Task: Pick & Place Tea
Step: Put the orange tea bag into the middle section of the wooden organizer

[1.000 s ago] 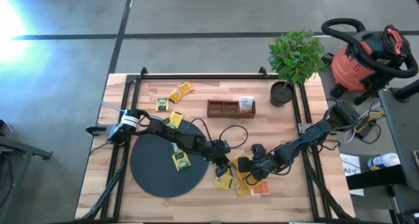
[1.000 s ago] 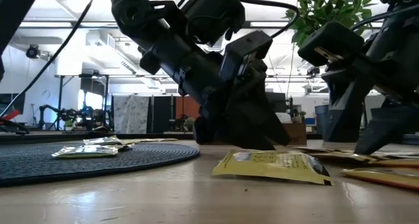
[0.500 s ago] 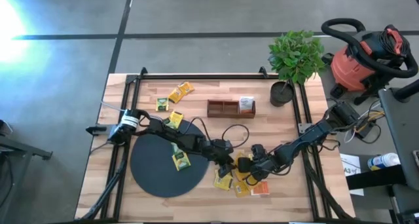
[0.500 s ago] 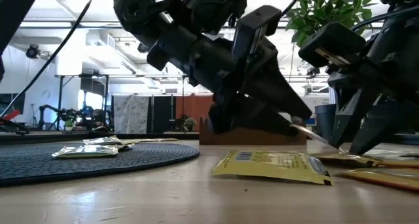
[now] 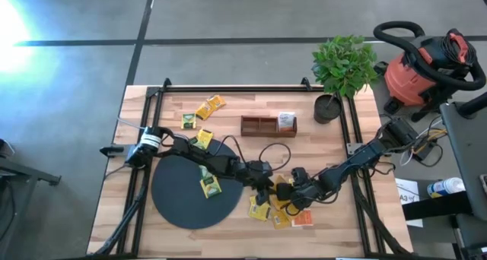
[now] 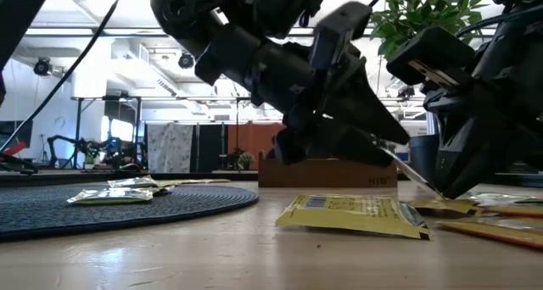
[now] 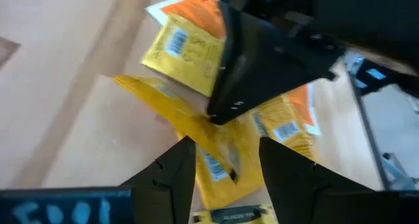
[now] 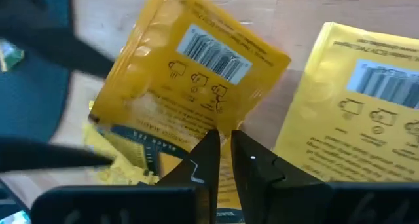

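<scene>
Pinching a yellow tea sachet [image 8: 190, 93] tight, my right pincer [image 8: 222, 160] lifted its edge; my left pincer [image 7: 221, 165] stayed partly open.

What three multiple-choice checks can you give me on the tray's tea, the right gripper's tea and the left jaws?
1. The tray sachet in the wooden tray sits:
A. at the end nearest the plant
B. at the far end
C. in the middle
2. The held sachet at the right gripper is:
A. white
B. yellow
C. blue
3. The left gripper has its jaws:
A. shut on tea
B. shut empty
C. open

A: it stands plant-side.
B: yellow paper with a barcode.
C: a clear gap shows.
</scene>
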`<control>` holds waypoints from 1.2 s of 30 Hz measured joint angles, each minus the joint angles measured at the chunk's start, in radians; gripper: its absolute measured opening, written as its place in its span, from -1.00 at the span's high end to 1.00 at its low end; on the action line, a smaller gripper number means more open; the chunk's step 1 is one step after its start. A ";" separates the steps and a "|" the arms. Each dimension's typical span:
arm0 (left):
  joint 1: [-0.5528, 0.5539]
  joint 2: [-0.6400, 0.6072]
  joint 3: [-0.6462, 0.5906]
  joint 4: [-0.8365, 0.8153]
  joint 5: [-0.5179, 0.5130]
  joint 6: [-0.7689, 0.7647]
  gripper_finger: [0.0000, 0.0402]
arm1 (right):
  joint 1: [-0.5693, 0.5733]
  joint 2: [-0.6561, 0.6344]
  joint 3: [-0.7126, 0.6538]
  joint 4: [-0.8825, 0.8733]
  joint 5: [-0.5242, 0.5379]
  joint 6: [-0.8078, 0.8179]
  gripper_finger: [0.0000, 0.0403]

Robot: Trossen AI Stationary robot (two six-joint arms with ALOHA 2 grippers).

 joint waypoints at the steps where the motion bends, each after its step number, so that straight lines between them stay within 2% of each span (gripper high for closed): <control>1: 0.000 0.001 0.000 0.000 -0.012 0.000 0.19 | 0.000 0.000 0.004 0.000 0.005 -0.003 0.81; 7: 0.005 0.009 -0.001 -0.027 -0.038 0.000 0.32 | -0.003 0.000 0.023 0.001 0.022 -0.029 0.81; 15: 0.005 0.010 -0.002 -0.037 -0.040 0.021 0.95 | -0.002 -0.004 0.024 0.000 0.022 -0.038 0.81; 21: 0.005 0.007 -0.002 -0.065 -0.064 0.039 0.99 | -0.002 -0.056 0.024 -0.003 0.040 -0.113 0.81; 26: 0.003 -0.065 -0.002 -0.230 -0.125 0.148 1.00 | -0.002 -0.176 0.034 -0.062 0.091 -0.196 0.81; 31: -0.031 -0.216 -0.002 -0.431 -0.276 0.372 1.00 | -0.002 -0.350 0.034 -0.202 0.157 -0.237 0.81; 33: -0.058 -0.289 -0.002 -0.488 -0.386 0.478 1.00 | -0.007 -0.419 0.034 -0.245 0.164 -0.254 0.81; 36: -0.113 -0.389 -0.002 -0.515 -0.606 0.678 1.00 | -0.023 -0.501 0.028 -0.266 0.163 -0.292 0.81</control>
